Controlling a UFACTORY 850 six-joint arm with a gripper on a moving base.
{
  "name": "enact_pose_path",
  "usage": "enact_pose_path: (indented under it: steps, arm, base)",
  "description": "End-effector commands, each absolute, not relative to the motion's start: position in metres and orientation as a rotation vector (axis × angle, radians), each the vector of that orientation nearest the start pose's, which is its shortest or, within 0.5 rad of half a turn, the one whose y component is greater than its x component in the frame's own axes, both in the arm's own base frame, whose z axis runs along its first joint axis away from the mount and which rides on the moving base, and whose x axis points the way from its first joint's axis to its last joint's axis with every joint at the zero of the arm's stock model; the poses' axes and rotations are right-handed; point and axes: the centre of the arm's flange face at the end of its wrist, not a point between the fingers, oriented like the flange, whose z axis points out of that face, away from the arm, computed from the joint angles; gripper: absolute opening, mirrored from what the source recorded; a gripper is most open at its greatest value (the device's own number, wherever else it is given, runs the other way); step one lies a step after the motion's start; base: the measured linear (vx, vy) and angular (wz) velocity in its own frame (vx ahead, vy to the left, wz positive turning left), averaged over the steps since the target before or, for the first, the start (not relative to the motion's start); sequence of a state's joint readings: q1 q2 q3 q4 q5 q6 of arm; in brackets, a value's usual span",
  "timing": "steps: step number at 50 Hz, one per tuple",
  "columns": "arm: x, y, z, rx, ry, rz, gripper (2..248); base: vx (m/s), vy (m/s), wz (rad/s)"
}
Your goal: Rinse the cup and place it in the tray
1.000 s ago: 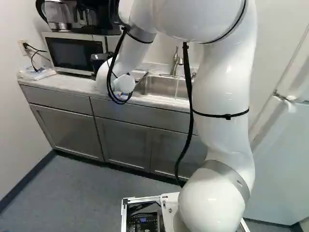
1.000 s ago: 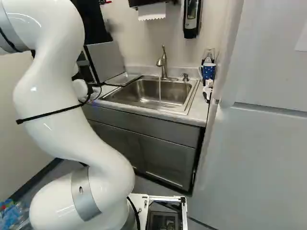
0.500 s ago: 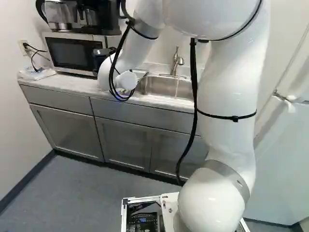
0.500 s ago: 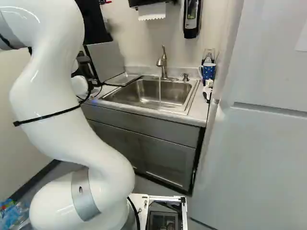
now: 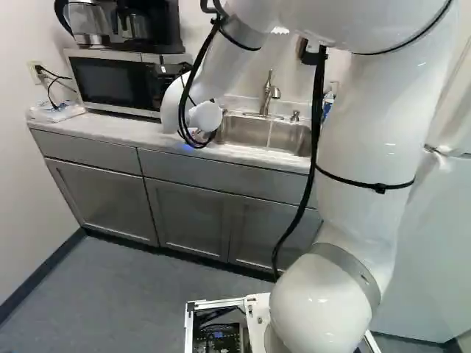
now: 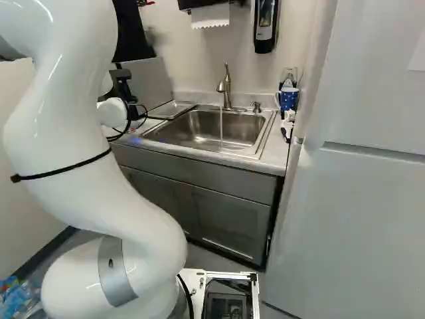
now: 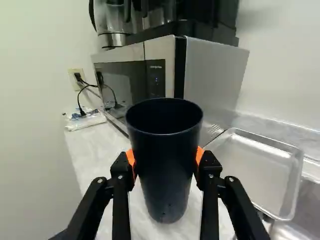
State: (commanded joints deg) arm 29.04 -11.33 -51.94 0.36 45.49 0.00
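Note:
Behind the white wrist, part of the black gripper [image 6: 121, 85] shows in the right base view, left of the sink. In the wrist view, the gripper [image 7: 166, 162] is shut on a dark cup [image 7: 167, 150], an orange pad against each side. The cup's open rim faces up and it looks empty; it is over the counter. Beside it lies the metal tray [image 7: 255, 162], with nothing in it, next to the sink [image 6: 206, 129]. A thin stream of water [image 6: 221, 123] runs from the faucet [image 6: 226, 86] into the sink.
A microwave [image 7: 215, 75] with a coffee maker [image 5: 132, 26] on top stands behind the cup. Cables and a plastic bag [image 7: 85, 119] lie at the counter's far corner. Right of the sink stand a blue dotted mug [image 6: 288, 100] and the white fridge [image 6: 358, 199].
My arm has swung rightward in the left base view, its wrist moving along the counter toward the sink; the held cup moves with it. The base has stayed in place.

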Motion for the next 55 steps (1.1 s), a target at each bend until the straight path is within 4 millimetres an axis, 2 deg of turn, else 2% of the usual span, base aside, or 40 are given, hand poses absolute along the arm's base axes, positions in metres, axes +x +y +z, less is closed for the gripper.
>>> enact_pose_path:
  steps: [4,55]
  arm:
    - [0.488,0.264,0.519,-2.010,-0.500,-1.890,125]
    - [0.491,0.183,0.520,-2.100,-0.371,-1.962,125]
  base:
    - [0.000,0.000,0.000]
    - [0.000,0.000,0.000]
